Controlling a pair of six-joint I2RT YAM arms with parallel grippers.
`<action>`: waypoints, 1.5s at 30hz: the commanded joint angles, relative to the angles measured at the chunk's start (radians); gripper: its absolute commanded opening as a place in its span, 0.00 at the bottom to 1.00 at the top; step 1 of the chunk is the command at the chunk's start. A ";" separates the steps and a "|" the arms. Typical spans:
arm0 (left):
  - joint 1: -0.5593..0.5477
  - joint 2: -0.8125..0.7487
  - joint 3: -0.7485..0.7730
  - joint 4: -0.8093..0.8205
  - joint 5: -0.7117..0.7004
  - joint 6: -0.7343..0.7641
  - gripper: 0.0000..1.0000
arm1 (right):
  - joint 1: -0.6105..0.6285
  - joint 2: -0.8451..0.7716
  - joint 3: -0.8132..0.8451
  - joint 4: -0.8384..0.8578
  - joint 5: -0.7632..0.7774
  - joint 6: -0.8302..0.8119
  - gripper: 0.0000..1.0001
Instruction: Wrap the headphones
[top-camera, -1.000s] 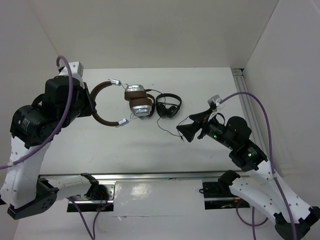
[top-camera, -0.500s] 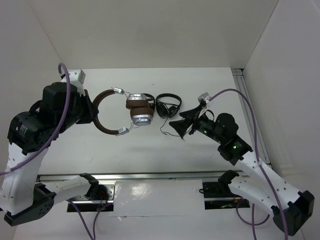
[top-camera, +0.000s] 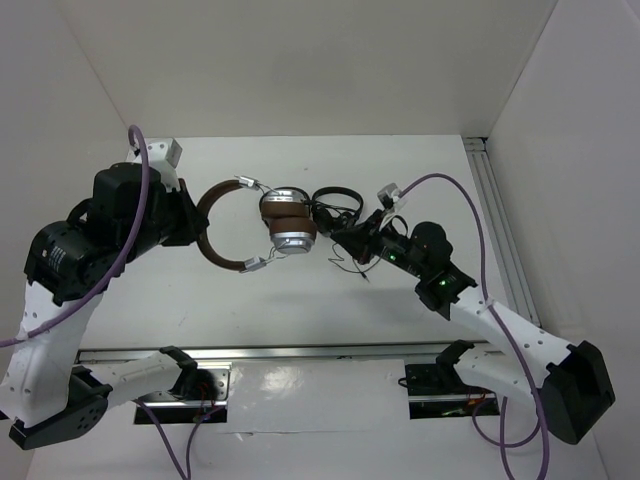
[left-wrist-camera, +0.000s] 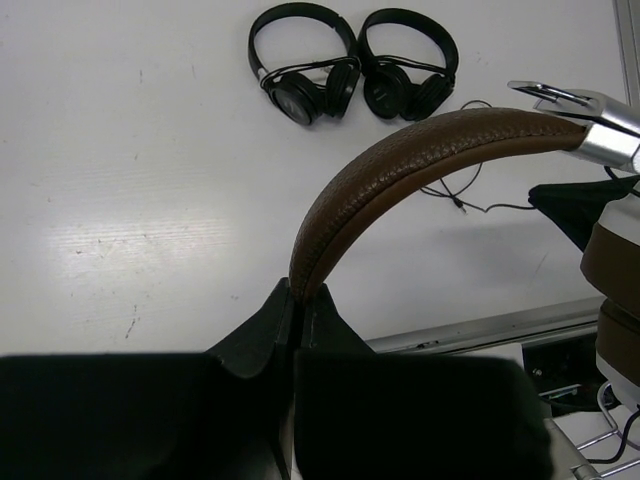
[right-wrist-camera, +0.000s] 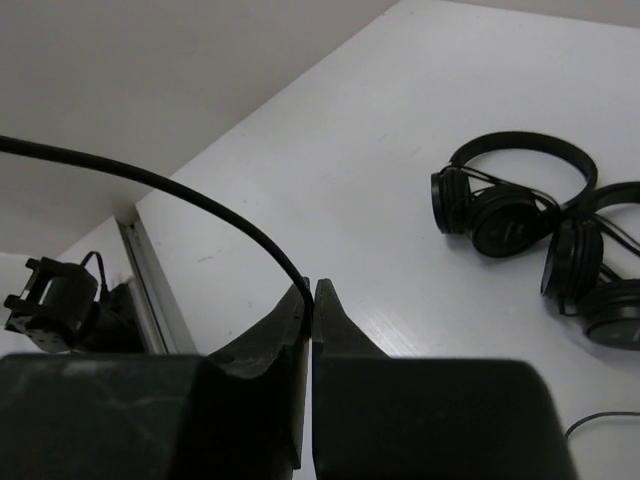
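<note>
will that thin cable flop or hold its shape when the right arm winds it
Likely floppy: the cable bends in a loose arc out of the shut right gripper. It looks thin and smooth, so it may slip from that pinch. Probably very light.

The top external view looks down from above and behind the arm bases, taking in the whole tabletop (top-camera: 300, 300). Each wrist view sits close behind its own fingers, the left hand (left-wrist-camera: 297, 305) and the right hand (right-wrist-camera: 310, 297), angled down at the tabletop; both share the two black headphones (left-wrist-camera: 300, 85)

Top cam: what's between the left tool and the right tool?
The brown headphones and the black ones, in the top view: left tool clamps the brown headband, right tool pinches a cable.
</note>
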 joint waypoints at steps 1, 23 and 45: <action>0.005 -0.021 0.008 0.092 -0.017 -0.014 0.00 | 0.027 0.004 -0.029 0.079 0.074 0.003 0.00; -0.275 0.048 -0.565 0.522 -0.122 0.294 0.00 | 0.270 -0.139 0.543 -0.914 0.415 -0.333 0.02; -0.571 -0.021 -0.613 0.536 0.244 0.414 0.00 | 0.304 -0.054 0.480 -0.909 0.148 -0.359 0.00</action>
